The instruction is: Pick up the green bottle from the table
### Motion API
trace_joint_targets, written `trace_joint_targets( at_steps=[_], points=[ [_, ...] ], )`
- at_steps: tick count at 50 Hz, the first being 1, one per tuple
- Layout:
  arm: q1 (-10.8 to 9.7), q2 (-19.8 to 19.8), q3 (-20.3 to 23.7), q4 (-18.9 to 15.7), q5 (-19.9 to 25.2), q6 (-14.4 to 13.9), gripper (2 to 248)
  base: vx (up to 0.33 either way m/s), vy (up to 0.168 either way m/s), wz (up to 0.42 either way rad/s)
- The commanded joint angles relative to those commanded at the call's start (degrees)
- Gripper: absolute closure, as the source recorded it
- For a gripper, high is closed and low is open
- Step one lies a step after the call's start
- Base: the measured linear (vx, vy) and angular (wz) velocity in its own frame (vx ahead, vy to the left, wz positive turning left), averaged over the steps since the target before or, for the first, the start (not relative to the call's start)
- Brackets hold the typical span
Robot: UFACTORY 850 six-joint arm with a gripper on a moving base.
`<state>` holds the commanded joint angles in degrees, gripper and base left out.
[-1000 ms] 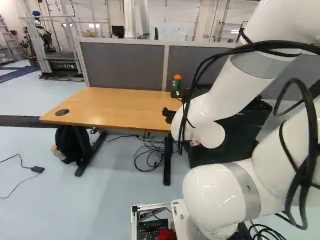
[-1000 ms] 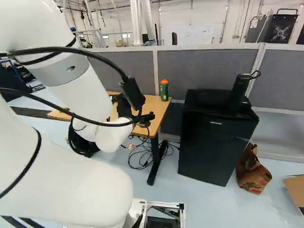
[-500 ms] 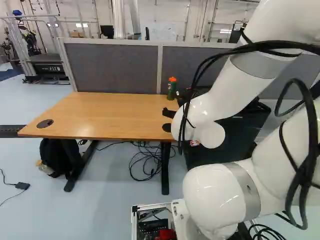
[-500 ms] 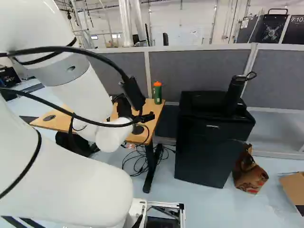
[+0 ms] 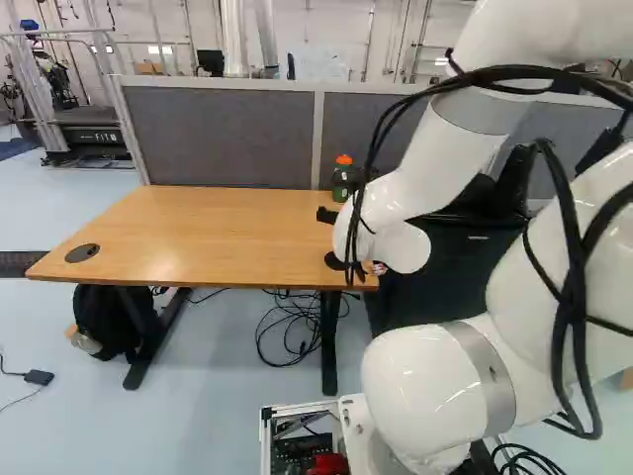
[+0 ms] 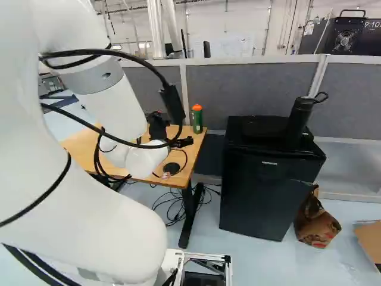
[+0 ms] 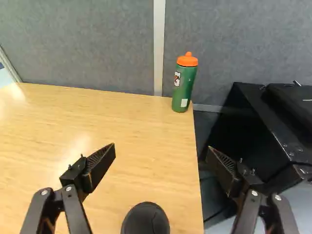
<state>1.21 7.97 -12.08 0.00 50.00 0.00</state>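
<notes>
The green bottle (image 5: pixel 342 180) (image 6: pixel 197 119) (image 7: pixel 184 85) with its orange lid stands upright on the wooden table (image 5: pixel 198 233), at the far corner beside the grey partition. Partly hidden by the arm, my gripper (image 6: pixel 184 142) is over the table's near right part, on this side of the bottle. In the wrist view the gripper (image 7: pixel 161 158) is open, its fingers wide apart with nothing held between them. The bottle is well ahead of the fingertips, touched by neither.
A black round cover (image 7: pixel 146 220) lies in the tabletop near the gripper. Right of the table stands a black fridge (image 6: pixel 268 185) with a dark bottle (image 6: pixel 299 122) on top. The partition (image 5: pixel 223 134) runs behind. Cables (image 5: pixel 287 327) hang under the table; a brown bag (image 6: pixel 315 220) is on the floor.
The base has moved: the scene shifted left and the table looks nearer. Over the last half second the arm has also shifted against its lowest joint, leftward in the left base view.
</notes>
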Motion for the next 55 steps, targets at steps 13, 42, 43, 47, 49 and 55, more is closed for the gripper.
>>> trace_joint_targets(
  at_steps=[13,42,43,47,49,55],
  points=[
    [0.3,-4.2,-4.0,0.0,0.0,0.0,3,0.0,0.0,0.0],
    [0.1,-12.9,-12.9,3.6,0.1,0.0,3,0.0,0.0,0.0],
    [0.0,-13.2,-13.2,3.7,0.2,0.0,3,0.0,0.0,0.0],
    [0.0,-14.3,-14.4,4.4,0.4,0.0,3,0.0,0.0,0.0],
    [-0.1,-14.9,-15.1,4.8,0.5,0.0,3,0.0,0.0,0.0],
    [-0.2,-16.6,-16.9,5.6,1.0,0.0,3,0.0,0.0,0.0]
  ],
)
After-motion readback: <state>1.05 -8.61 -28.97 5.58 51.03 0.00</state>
